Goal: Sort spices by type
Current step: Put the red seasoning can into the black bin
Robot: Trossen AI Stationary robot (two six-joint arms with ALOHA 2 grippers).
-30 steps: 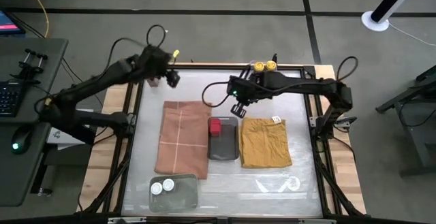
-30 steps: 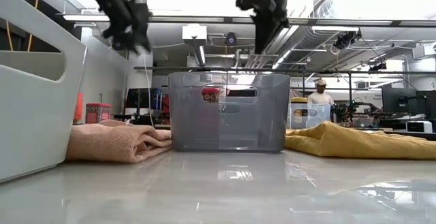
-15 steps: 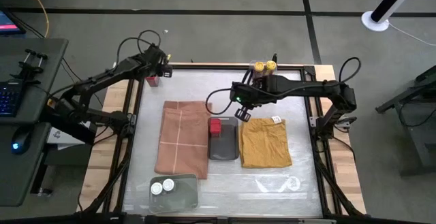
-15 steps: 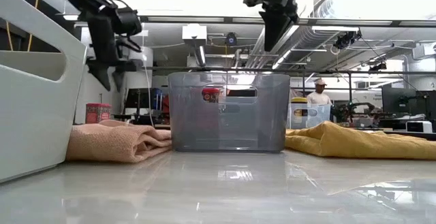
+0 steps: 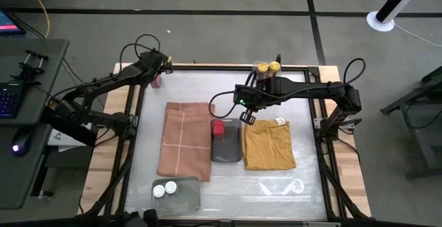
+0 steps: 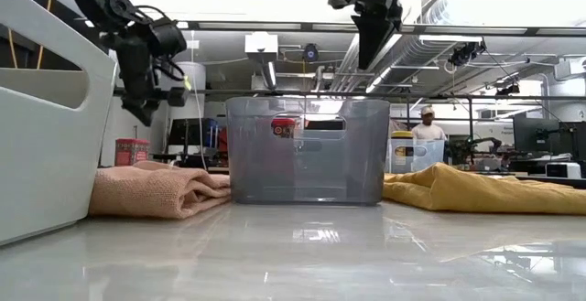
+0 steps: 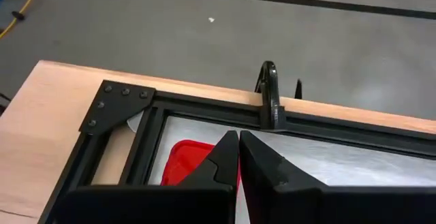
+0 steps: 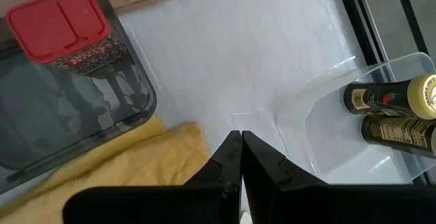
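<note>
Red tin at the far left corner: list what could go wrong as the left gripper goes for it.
1. The left gripper hangs over the red tin with its fingers together; if it descends this way it would likely knock the tin rather than grasp it.
2. The tin sits tight against the table's black frame, leaving little room for a finger on that side.
3. The right gripper hovers by the dark grey tray, so a delivery there might crowd both arms.
</note>
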